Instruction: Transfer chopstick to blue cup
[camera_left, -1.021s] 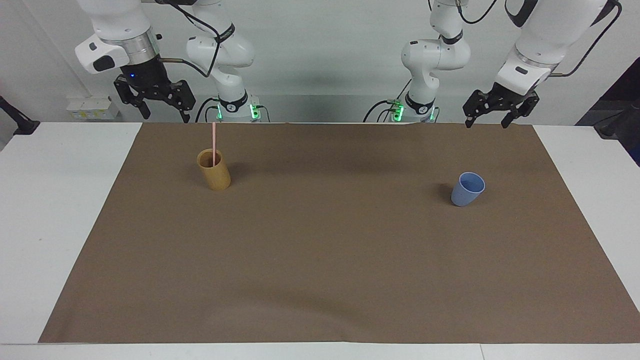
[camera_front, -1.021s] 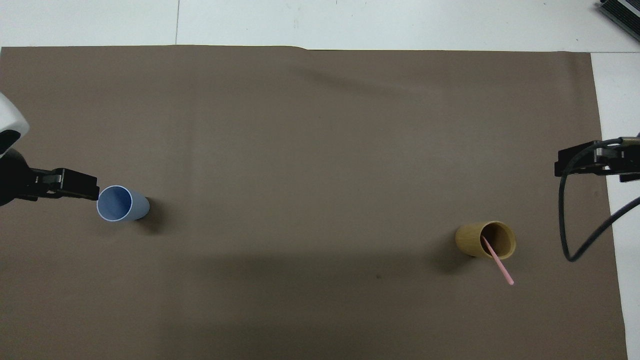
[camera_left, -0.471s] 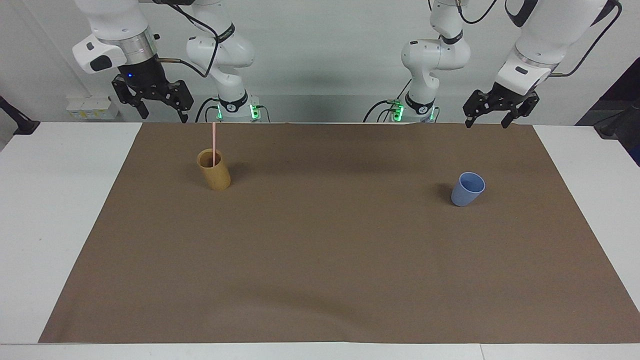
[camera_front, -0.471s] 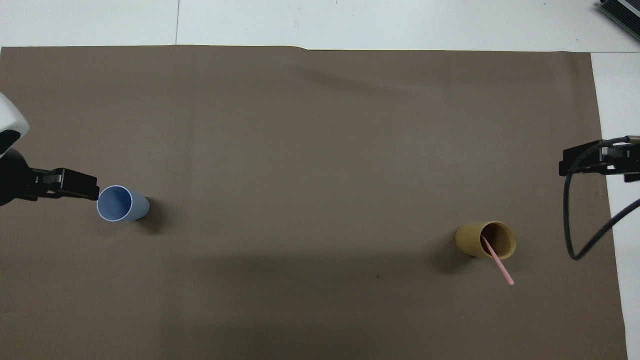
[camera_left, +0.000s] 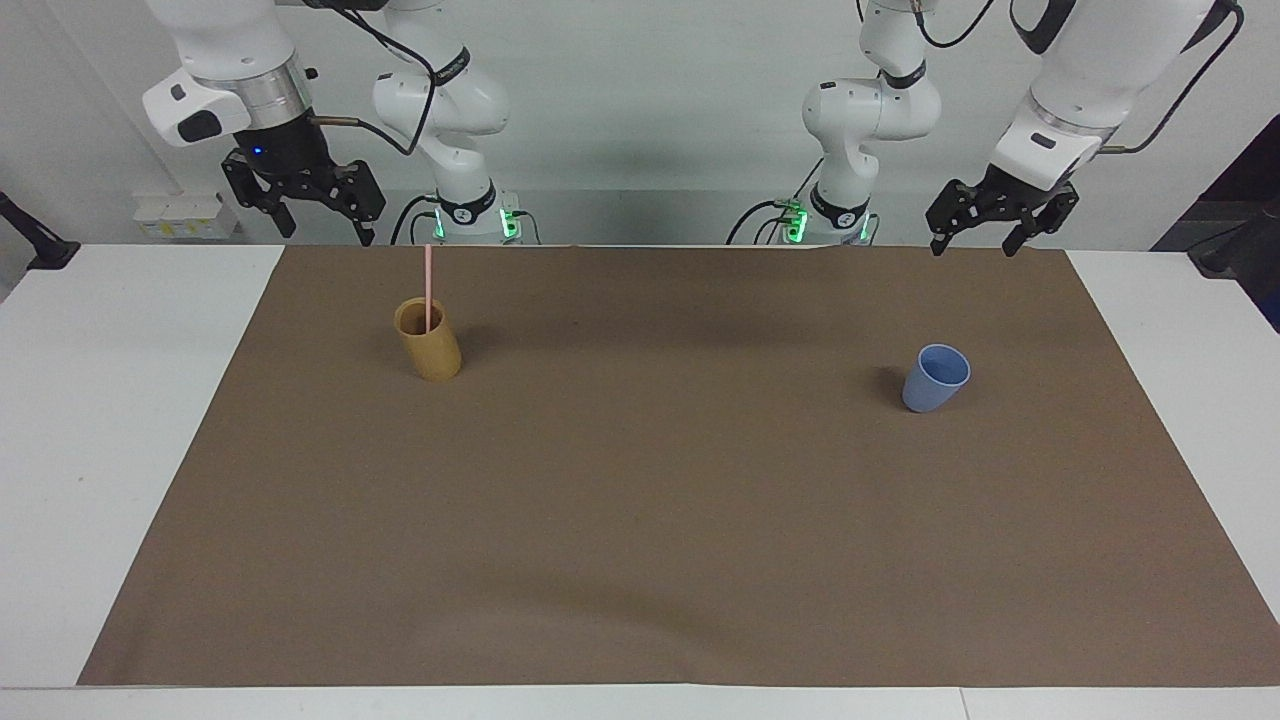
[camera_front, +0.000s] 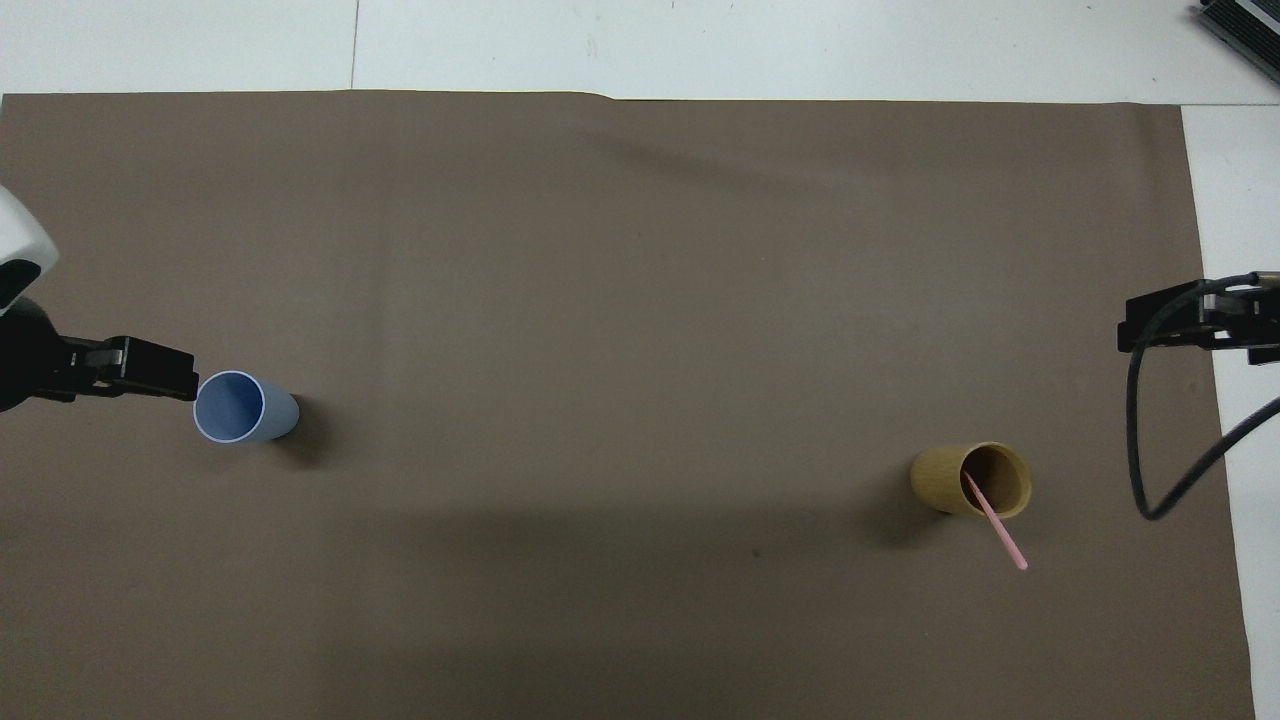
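Right gripper (camera_left: 322, 212): raised over the table edge at its own end, fingers spread wide, holding nothing. Left gripper (camera_left: 975, 228): likewise raised and waiting near the mat's edge by the robots, fingers apart, empty.

Chopstick (camera_left: 428, 285): 1 pale pink stick, standing in the tan cup (camera_left: 428, 340) toward the right arm's end of the brown mat (camera_left: 640, 520), upper half poking clear above the rim and leaning toward the robots in the overhead view. Blue cup (camera_left: 936, 378): upright and empty, well apart from the tan cup, toward the left arm's end.

Step in hand, by judgement: reaching for the stick, not yet begun. Best done with the right gripper, being the closer of the 2. Advice: come down over the exposed upper part, fingers either side of the shaft, well above the rim so as not to knock the cup. Close gently but fully, the stick being thin and prone to slip or pivot. Lift straight up along the stick's own lean until the lower tip clears the rim. Likely a handover or a long reach across to the blue cup; light cup, easily tipped by a slanted entry.

Brands, labels, writing: none readable anywhere.
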